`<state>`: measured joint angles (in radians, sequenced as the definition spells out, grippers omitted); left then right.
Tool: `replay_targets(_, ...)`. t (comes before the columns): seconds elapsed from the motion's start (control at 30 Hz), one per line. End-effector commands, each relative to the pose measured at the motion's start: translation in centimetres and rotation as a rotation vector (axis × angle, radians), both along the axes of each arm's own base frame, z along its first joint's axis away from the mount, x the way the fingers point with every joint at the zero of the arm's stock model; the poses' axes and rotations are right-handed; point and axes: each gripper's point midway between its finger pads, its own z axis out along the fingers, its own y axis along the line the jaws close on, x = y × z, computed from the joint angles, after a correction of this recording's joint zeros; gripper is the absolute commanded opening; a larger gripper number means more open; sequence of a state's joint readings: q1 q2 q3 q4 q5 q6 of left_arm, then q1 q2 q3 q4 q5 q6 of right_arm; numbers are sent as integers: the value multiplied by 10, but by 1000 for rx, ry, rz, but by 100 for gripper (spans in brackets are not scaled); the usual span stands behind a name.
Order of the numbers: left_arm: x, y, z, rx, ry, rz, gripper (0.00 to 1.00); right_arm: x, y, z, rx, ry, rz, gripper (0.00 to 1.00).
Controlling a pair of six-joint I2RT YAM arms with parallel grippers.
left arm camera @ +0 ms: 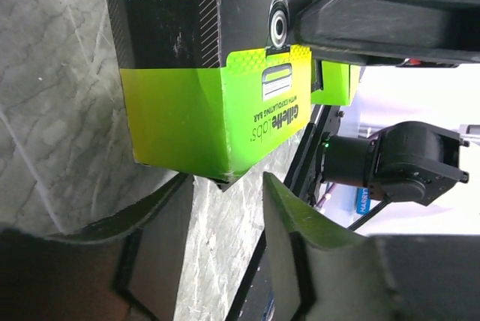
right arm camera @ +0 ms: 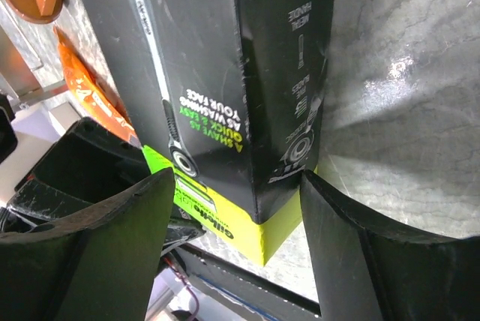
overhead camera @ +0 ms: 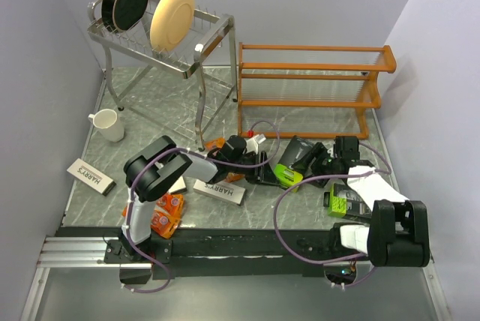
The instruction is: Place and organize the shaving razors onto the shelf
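Observation:
A black-and-lime razor pack point(overhead camera: 292, 160) lies on the table between my two grippers. My left gripper point(overhead camera: 264, 165) is half open and closing; in the left wrist view its fingertips point(left arm camera: 225, 186) stop just short of the pack's lime end point(left arm camera: 217, 111). My right gripper point(overhead camera: 315, 160) is open and straddles the pack's other side point(right arm camera: 225, 73); its right finger point(right arm camera: 330, 216) touches the pack's corner. A second black-and-lime pack point(overhead camera: 341, 201) lies near the right arm. White HARRY'S boxes point(overhead camera: 90, 176) point(overhead camera: 219, 191) and orange packs point(overhead camera: 166, 214) point(overhead camera: 217, 145) lie on the table. The wooden shelf point(overhead camera: 307, 85) holds nothing.
A silver metal rack point(overhead camera: 98, 32) with a black and a cream plate stands at the back left. A white mug point(overhead camera: 109, 124) sits at the left. Purple cables loop over the table between the arms. Walls close in both sides.

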<state>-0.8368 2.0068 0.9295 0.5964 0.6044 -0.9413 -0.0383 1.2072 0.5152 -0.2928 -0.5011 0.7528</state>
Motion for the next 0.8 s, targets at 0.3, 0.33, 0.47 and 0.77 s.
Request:
replay_targets(0.3,3,-21,6,-79,18,-14,36,4,0,-6,23,9,-23,72)
replay_targets(0.33,0,-23,2,-76,23,-23,34,5,0,-6,22,3,-23,72)
replay_targets(0.47,3,-31,2,-100,19,-19,19,10,1,-7,29,-15,-26,72)
replay_targets(0.77,-14,-30,-20,-35,-68,-29,1,29,0,-16,-23,-81,23,65)
